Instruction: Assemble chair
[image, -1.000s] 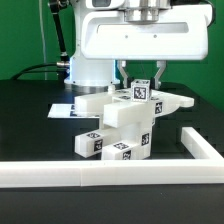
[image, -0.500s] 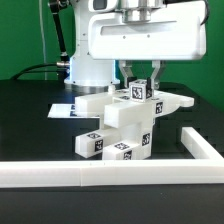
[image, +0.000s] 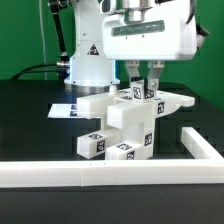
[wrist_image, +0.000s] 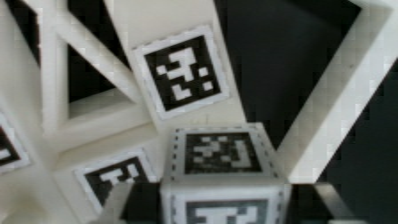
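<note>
The chair stands mid-table as a white blocky stack of slabs and cubes with black-and-white tags. Two tagged feet point toward the front rail. On top sits a small tagged cube. My gripper hangs straight above it and is shut on that cube, one finger on each side. In the wrist view the cube fills the space between my dark fingers. Beyond it lie white bars of the chair and a large tag.
A long white L-shaped border rail runs along the front and turns back at the exterior view's right. The marker board lies flat behind the chair at the exterior view's left. The arm's base stands at the back.
My gripper has turned about its vertical axis, still shut on the top cube. The cube's tagged faces have turned with it. The rest of the chair has shifted slightly to the exterior view's right.
</note>
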